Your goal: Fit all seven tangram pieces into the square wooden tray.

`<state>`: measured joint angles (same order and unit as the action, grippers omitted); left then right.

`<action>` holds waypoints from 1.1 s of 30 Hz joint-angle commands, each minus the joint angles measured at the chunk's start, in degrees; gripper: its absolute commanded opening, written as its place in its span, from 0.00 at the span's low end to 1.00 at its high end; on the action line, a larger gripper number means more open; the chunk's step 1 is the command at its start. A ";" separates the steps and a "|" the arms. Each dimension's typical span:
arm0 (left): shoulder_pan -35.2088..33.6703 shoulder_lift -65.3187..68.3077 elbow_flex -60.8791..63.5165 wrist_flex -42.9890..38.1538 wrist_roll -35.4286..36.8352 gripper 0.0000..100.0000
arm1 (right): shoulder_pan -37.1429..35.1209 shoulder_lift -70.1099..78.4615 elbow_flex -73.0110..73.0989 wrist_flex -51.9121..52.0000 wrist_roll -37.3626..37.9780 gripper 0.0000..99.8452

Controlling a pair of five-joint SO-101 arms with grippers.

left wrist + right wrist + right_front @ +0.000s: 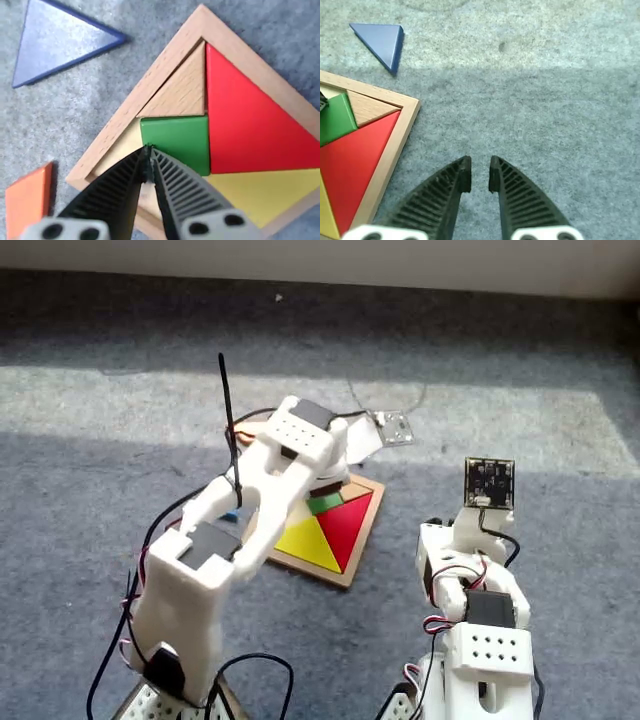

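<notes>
Left claw (147,162) together, tips at edge of green square (177,142) inside tray (165,65); my right claw (480,175) slightly apart over grey surface (545,75). Blue triangle (55,40), orange piece (27,197) lie outside.

place: indoor carpeted room, home or office, can't tell | floor: grey short-pile carpet (80,490) | 12 o'clock: pale wall base (400,258) | daylight band (120,400) running 9 to 3 o'clock

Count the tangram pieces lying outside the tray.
3: a blue triangle beside the tray, an orange piece near the left gripper, another blue piece left of the tray. More may be hidden.
</notes>
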<state>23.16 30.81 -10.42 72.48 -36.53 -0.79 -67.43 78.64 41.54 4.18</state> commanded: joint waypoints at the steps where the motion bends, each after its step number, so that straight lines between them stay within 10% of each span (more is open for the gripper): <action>1: 1.80 -3.65 -0.31 -0.62 1.67 0.03 | 0.75 -0.84 -0.22 -1.19 0.70 0.08; 21: -2.07 -3.74 -13.32 16.35 10.46 0.03 | 0.75 -0.84 -0.22 -1.19 0.70 0.08; 33: -1.10 -3.30 1.01 1.67 10.46 0.03 | 0.75 -0.84 -0.22 -1.19 0.70 0.08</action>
<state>21.58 30.81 -10.95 78.55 -26.77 -0.79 -67.43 78.64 41.54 4.18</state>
